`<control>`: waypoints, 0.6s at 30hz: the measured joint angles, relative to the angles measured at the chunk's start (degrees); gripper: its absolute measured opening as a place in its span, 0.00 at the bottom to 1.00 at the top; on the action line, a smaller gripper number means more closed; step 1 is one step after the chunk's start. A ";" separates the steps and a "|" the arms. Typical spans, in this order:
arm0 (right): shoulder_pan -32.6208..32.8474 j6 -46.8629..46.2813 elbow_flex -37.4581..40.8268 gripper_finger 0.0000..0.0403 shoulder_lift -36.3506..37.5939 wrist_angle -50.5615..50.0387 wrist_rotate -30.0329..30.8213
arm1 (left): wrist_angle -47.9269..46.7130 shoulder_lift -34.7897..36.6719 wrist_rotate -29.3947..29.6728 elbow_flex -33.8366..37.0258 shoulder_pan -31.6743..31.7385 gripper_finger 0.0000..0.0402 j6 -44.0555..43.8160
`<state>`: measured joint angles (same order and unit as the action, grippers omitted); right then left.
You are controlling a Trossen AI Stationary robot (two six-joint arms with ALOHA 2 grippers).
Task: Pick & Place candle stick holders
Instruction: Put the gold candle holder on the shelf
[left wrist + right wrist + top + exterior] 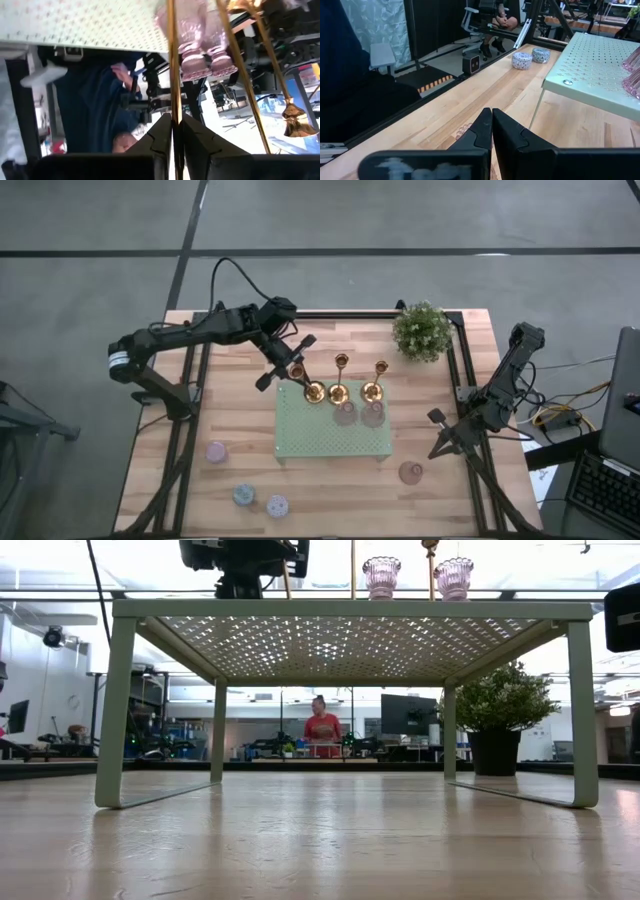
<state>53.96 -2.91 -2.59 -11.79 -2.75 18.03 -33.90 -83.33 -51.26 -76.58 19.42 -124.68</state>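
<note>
gold holder point(173, 60) (stem) clamped in left claw point(174, 131)

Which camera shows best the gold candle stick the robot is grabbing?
The high view: the whole gold candle stick stands on the green rack, the left gripper closed on it. The left wrist view shows only its stem; the low view a sliver; the right wrist view nothing.

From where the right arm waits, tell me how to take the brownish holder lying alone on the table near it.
Grip the brownish holder across its round rim, coming straight down from above. It has a wide foot, a narrow neck and a small cup on top, and bare wood surrounds it. The right gripper sits just beyond it, fingers together, so it must open first.
</note>
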 joint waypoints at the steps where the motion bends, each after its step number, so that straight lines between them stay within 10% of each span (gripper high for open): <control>1: 0.01 0.06 0.00 0.02 0.01 0.00 0.00 | 0.04 0.00 -0.42 0.00 0.00 0.10 -1.34; 18: 0.00 0.00 0.00 0.02 0.02 0.01 0.01 | 0.11 0.00 -0.45 0.00 0.00 0.10 -9.54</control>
<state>53.97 -2.91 -2.59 -11.77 -2.75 18.04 -33.80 -83.33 -51.72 -76.58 19.42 -134.22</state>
